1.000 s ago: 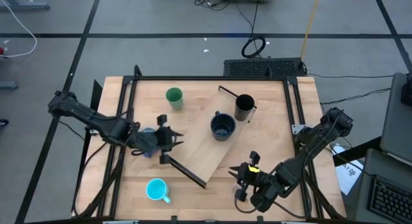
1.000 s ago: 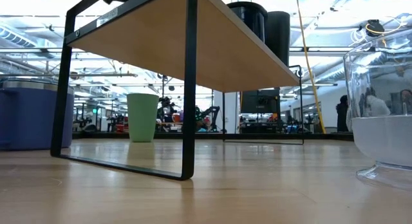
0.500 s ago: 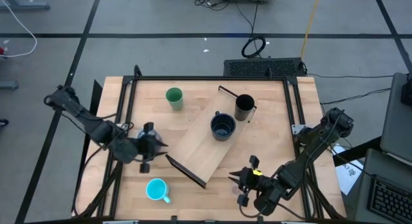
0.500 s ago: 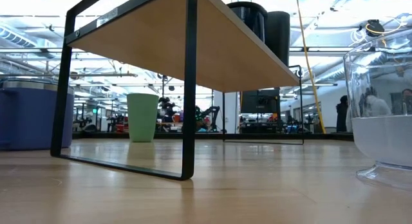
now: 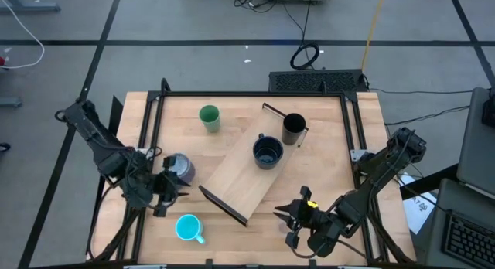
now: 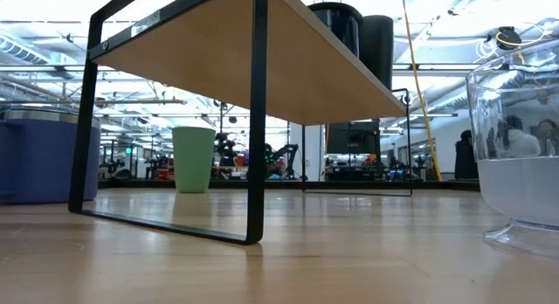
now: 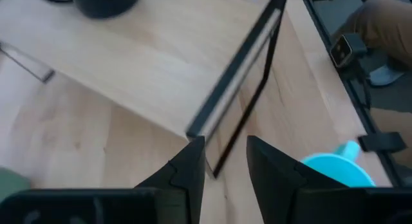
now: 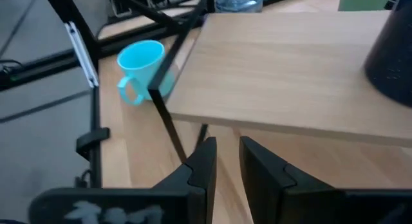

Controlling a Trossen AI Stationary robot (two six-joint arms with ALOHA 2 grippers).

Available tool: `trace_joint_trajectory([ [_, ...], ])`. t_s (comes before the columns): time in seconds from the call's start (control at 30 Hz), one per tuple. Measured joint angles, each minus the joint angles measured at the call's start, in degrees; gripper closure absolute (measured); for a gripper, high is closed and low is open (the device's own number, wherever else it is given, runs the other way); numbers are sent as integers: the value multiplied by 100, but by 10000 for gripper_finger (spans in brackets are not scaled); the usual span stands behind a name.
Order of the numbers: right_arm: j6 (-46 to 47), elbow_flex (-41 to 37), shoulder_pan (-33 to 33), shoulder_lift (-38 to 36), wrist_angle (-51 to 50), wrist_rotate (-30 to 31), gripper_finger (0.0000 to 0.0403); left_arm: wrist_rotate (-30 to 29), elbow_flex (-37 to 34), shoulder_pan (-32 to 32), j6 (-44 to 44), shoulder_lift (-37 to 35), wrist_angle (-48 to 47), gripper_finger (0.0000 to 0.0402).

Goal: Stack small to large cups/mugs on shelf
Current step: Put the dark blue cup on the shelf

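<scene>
shelf (image 5: 249, 172) between cyan mug (image 5: 187, 227), green tumbler (image 5: 209, 117)

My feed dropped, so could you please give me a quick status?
Left gripper open, empty, near blue-purple mug. Right gripper empty, by shelf. Two black cups on shelf. Path clear.

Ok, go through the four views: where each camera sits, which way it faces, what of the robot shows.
High: overhead, slanting down; both arms, shelf.
Low: at tabletop height, looking under the shelf; no arm.
Left wrist: past its open left gripper at the shelf bracket.
Right wrist: past the right gripper at the shelf.
Shared: cyan mug in both wrist views and the high view.
</scene>
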Motion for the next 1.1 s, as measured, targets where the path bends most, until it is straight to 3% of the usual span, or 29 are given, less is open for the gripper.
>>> trace_joint_trajectory([
  [0.33, -60, 0, 153, -69, 126, -35, 346, -687, -131, -1031, -914, 78, -4, 284],
  [0.53, -34, 2, 181, -92, 261, -128, 346, -1139, -135, -1225, -942, 251, 27, 284],
  [0.63, -74, 4, 124, -96, 275, 287, 346, -1601, -135, -1180, -765, 306, 28, 284],
  [0.8, -380, 4, -24, -96, 248, 494, 346, -2496, -60, -718, 2, 192, 21, 284],
  [0.9, -404, 4, -46, -96, 148, 490, 346, -2649, 120, -137, 855, -53, 91, 284],
  [1.0, -372, 4, -48, -96, -12, 497, 346, -2301, 197, 689, 2064, -222, 732, 284],
  [1.1, -361, 4, -50, -96, -157, 763, 346, -1479, 197, 1425, 3237, -271, 1543, 284],
])
